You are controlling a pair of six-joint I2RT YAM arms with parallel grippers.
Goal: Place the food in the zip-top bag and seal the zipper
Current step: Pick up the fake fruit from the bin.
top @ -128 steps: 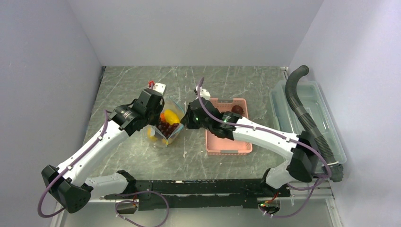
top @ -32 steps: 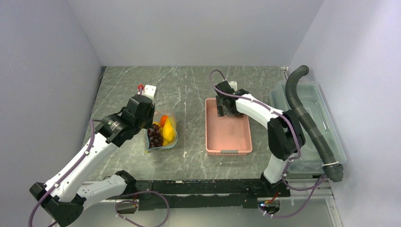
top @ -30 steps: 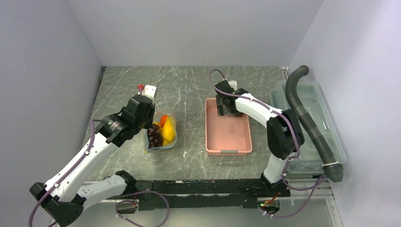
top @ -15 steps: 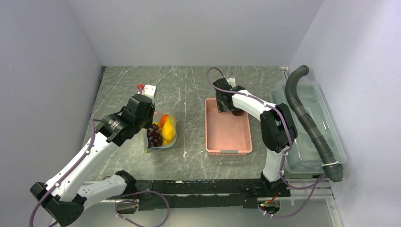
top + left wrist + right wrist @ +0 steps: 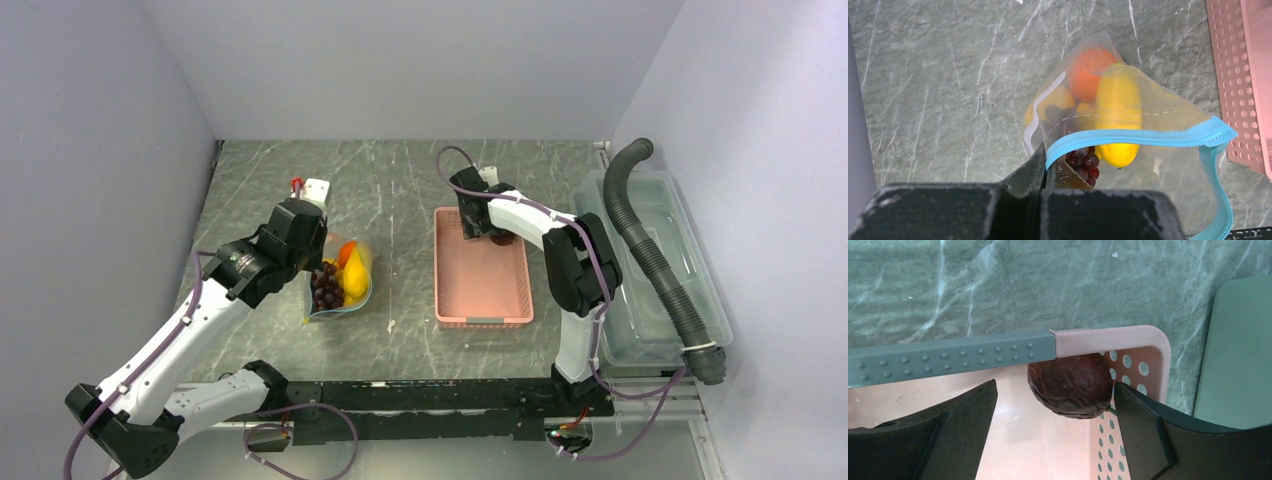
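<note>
The left tool (image 5: 1044,165) was clamped shut on the mouth edge of the clear, floppy plastic zip-top bag (image 5: 1158,117), right at 1 end of the narrow teal-blue zipper strip (image 5: 1138,137). The strip's 2 halves stood apart, so the mouth gaped open. Inside the bag showed a round orange fruit (image 5: 1089,67), a long yellow fruit piece (image 5: 1118,107) with smaller yellow pieces beside it, and a bunch of dark purple-red grapes (image 5: 1083,162) just under the strip. In the top view the bag was over the left part of the grey marbled table (image 5: 400,180), near the pink perforated plastic basket (image 5: 483,300) but apart from it. The right tool (image 5: 1055,387) was spread wide over the basket's far right corner. It had 1 black finger (image 5: 958,435) on each side of a dark brown-red round fruit (image 5: 1070,385), and the fingers were not closed on it. This fruit lay inside the basket against the rim, beside a grey studded strip (image 5: 948,362). Right of the basket stood a rigid clear plastic bin (image 5: 680,225) with a grey ribbed hose (image 5: 648,252) running across it.
</note>
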